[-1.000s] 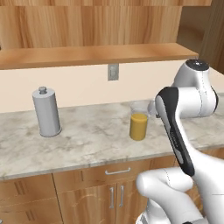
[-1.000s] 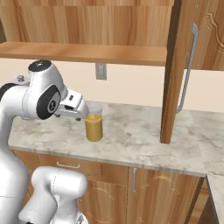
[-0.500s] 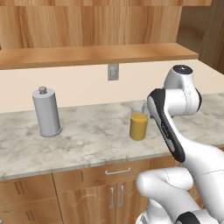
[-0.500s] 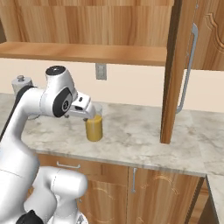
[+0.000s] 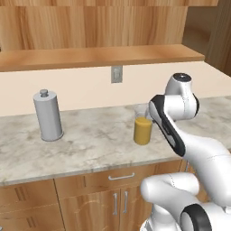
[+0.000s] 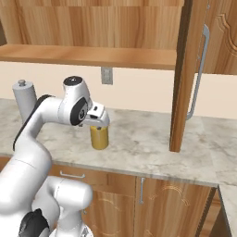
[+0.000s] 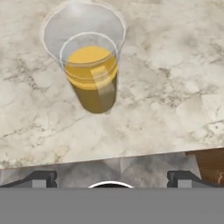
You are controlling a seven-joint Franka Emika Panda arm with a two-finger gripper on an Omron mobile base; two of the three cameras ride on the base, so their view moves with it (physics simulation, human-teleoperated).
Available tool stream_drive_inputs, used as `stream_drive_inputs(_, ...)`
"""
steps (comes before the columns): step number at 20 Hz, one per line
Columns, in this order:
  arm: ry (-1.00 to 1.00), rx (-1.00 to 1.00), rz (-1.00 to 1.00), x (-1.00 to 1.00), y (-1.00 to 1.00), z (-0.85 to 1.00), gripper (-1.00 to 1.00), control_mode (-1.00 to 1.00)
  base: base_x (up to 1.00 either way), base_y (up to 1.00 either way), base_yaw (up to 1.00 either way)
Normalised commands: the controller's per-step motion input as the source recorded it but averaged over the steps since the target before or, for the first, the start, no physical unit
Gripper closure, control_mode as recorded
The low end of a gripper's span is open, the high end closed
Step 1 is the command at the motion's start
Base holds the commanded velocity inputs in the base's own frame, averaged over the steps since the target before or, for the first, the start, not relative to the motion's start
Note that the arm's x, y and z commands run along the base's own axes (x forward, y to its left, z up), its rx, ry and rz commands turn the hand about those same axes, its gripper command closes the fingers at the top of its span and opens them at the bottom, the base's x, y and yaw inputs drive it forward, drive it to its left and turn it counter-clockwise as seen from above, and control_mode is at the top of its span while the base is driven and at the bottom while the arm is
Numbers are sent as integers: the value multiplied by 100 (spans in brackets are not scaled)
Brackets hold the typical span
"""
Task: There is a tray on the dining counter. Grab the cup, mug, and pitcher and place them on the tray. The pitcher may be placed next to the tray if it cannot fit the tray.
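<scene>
Clear glass pitcher [image 5: 143, 127] glows orange-yellow with juice, on a beige counter [image 5: 90, 144] marbled with grey veins. Off to the side, a plain grey canister [image 5: 48, 115] with a grey knob. Warm brown wood-grain cabinets [image 6: 152, 199] below, cream wall [image 6: 139, 95] behind, grey outlet [image 5: 117, 74].

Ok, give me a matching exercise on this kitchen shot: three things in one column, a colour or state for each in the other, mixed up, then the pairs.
Things:
1. pitcher
2. canister
3. gripper

Descriptions:
A. grey, with a knob on top
B. open, nothing between the jaws
C. clear glass, orange-yellow liquid inside

Pairs: 1-C, 2-A, 3-B
</scene>
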Motion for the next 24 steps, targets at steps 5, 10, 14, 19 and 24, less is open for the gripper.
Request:
stream_drive_inputs(5, 3, 0, 8, 47, 0, -29, -100, -100, 0, 0, 0)
stream_drive_inputs(10, 2, 0, 9, 46, 0, -33, -100, -100, 0, 0, 0)
stream_drive_inputs(14, 4, 0, 5, 38, 0, -32, -100, -100, 0, 0, 0)
stream_drive_inputs(19, 6, 0, 2, 20, 0, -21, -100, -100, 0, 0, 0)
stream_drive_inputs(24, 6, 2, 0, 26, 0, -2, -100, -100, 0, 0, 0)
